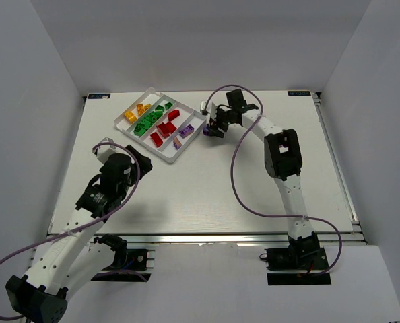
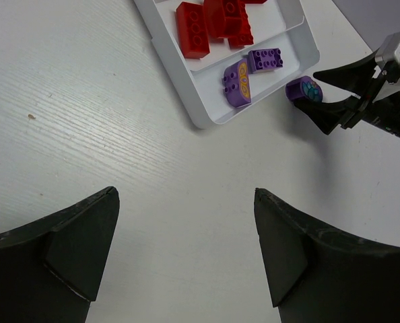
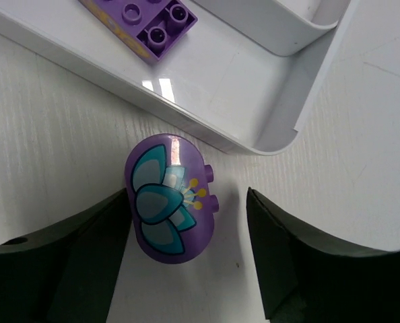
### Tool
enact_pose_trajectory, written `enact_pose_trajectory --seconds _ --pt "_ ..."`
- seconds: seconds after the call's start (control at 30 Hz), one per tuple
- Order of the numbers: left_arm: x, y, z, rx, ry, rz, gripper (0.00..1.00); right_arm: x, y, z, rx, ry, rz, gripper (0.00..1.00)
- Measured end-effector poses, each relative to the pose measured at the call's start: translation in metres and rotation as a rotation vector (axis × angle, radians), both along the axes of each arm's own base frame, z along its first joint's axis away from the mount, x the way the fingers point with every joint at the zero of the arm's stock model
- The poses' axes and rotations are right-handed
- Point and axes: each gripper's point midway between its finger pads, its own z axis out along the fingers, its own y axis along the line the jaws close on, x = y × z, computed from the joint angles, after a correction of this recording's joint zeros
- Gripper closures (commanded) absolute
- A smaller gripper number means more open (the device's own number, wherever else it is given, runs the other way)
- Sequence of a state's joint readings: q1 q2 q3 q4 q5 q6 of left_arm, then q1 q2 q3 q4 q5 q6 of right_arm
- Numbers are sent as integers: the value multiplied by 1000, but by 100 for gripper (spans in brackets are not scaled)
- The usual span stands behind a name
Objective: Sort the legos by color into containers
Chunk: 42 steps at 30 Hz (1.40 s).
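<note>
Right claw [image 3: 186,195], spread, straddles ungripped round purple plastic brick [image 3: 170,198] at 3 o'clock of white plastic tray [image 2: 207,120]; left claw [image 2: 185,193] spread, empty.

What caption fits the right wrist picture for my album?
Right gripper, jaws open, straddles the round purple lego on the table beside the tray.

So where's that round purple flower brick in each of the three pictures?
Top external: the round purple brick sits just above centre, right of the white tray.
Left wrist: upper right, beside the tray's rim.
Right wrist: centre, inside the open right gripper.
Shared landmark: the tray's rim next to it.
</note>
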<state>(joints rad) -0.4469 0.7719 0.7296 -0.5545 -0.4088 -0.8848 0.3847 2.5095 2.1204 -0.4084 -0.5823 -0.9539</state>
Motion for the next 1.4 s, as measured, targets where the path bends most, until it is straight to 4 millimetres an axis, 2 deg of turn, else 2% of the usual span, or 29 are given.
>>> enact_pose_trajectory --seconds 0.27,0.57,0.67,0.83,0.97,1.07,1.23,1.4 --pt "1 0 -3 6 12 0 10 -15 4 -2 23 -10 73 53" --pt "2 0 -4 11 12 1 10 -59 -11 1 3 5 159 71" --pt "2 0 -3 10 7 1 10 -65 -11 9 14 -6 176 74" --pt "3 1 -2 18 4 6 9 -61 -6 37 58 -62 177 74" --pt "3 3 -1 23 -1 13 9 -58 4 63 97 -120 183 75" --pt "3 4 0 21 -7 15 9 -60 16 74 115 -152 200 74" --pt "2 5 2 21 -14 20 9 -74 51 80 122 -183 254 71" --pt "0 9 3 27 -18 32 9 -77 88 91 133 -241 295 69"
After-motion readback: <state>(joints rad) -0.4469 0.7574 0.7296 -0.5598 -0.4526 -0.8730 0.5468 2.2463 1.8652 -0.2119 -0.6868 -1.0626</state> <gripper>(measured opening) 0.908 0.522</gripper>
